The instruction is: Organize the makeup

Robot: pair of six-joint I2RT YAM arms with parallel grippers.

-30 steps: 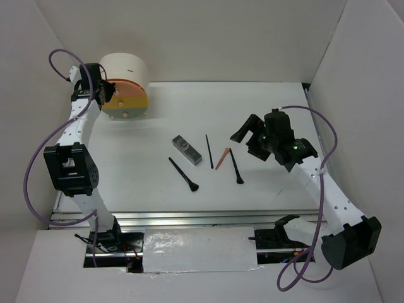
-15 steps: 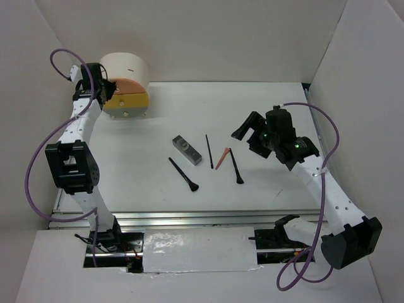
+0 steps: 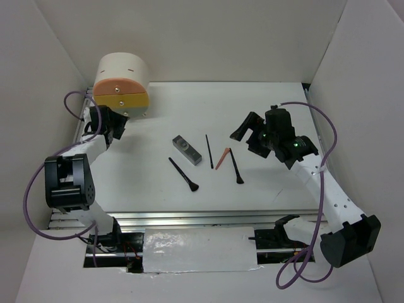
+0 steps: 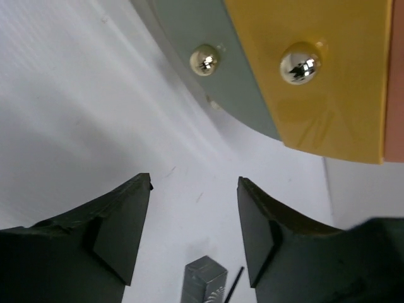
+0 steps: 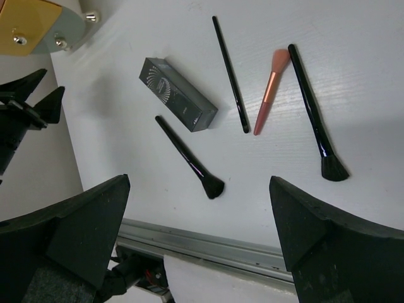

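Note:
The makeup lies mid-table: a grey case (image 3: 187, 150), a thin black stick (image 3: 209, 150), a coral brush (image 3: 223, 158) and two black brushes (image 3: 236, 166) (image 3: 184, 174). My right gripper (image 3: 247, 136) hovers open to their right. Its wrist view shows the case (image 5: 178, 95), the stick (image 5: 230, 74), the coral brush (image 5: 270, 93) and both black brushes (image 5: 312, 113) (image 5: 189, 158) beyond my empty right gripper (image 5: 199, 182). My left gripper (image 3: 118, 129) is open just below the round drawer box (image 3: 123, 85). Nothing sits in my left gripper (image 4: 194, 183), with the case (image 4: 204, 283) far behind.
The drawer box's yellow front (image 4: 328, 76) and green front (image 4: 208, 69), each with a metal knob, fill the top of the left wrist view. White walls close the table on three sides. A metal rail (image 5: 208, 243) runs along the near edge.
My left gripper has opened and drawn back from the drawer box toward the near side. The right arm has hardly moved, and the makeup has not shifted.

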